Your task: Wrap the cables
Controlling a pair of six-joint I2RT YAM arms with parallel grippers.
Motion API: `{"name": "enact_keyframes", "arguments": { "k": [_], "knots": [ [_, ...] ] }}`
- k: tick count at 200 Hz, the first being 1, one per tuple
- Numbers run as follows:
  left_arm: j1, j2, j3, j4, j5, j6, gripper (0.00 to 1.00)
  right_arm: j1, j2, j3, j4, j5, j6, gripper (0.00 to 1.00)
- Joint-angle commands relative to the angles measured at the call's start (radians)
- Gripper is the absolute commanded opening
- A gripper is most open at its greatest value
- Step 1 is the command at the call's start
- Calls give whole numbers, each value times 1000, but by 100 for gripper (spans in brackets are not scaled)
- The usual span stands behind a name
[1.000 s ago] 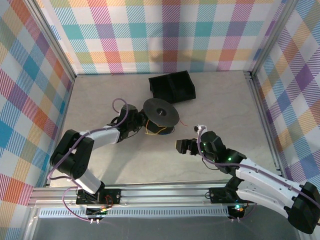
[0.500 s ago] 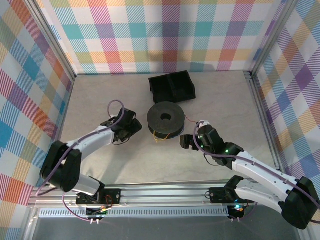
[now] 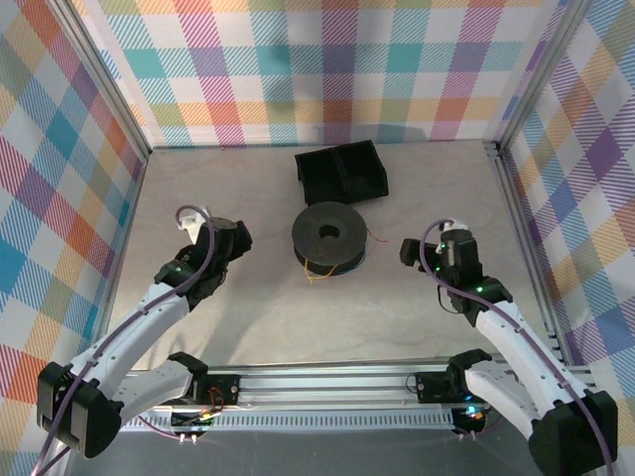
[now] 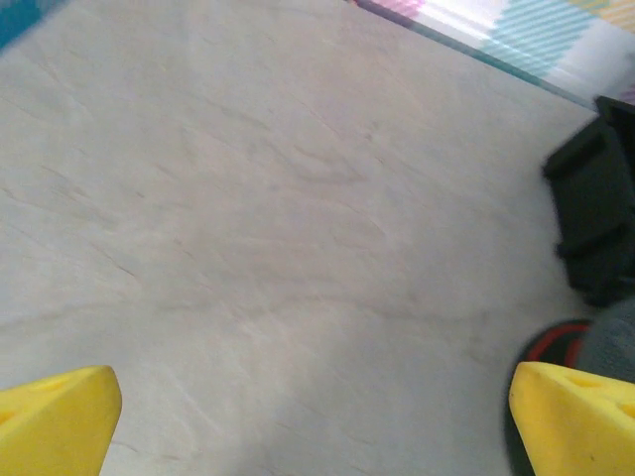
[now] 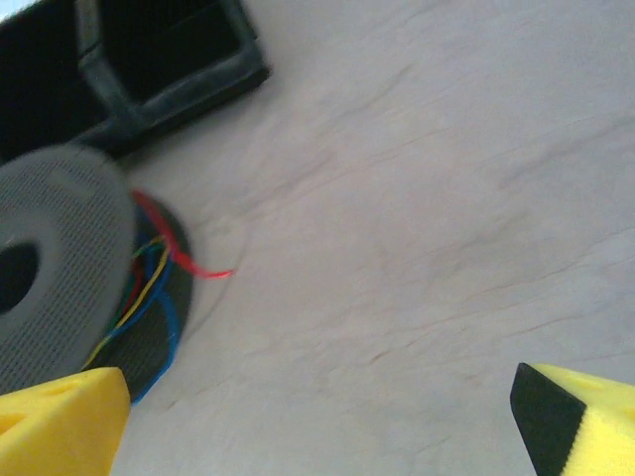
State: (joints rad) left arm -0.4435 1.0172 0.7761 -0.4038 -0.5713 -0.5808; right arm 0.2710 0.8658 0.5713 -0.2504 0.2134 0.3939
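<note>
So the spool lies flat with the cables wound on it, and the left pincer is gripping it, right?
No: the left pincer stands open, apart from the spool, as the top external view shows. The spool does lie flat with the cables wound on it.

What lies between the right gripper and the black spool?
Only bare table and one red cable end poking from the spool, seen in the right wrist view.

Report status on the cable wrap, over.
Left gripper and right gripper: jaws open, empty. Cables wound on spool, red end sticking out. Nothing between grippers and spool.
</note>
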Motion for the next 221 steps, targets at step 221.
{"name": "enact_keyframes", "arguments": {
  "k": [221],
  "knots": [
    [256,502,-459,1408,151,637,100,-224,672,-296,1354,-186,-426,99]
  ]
}}
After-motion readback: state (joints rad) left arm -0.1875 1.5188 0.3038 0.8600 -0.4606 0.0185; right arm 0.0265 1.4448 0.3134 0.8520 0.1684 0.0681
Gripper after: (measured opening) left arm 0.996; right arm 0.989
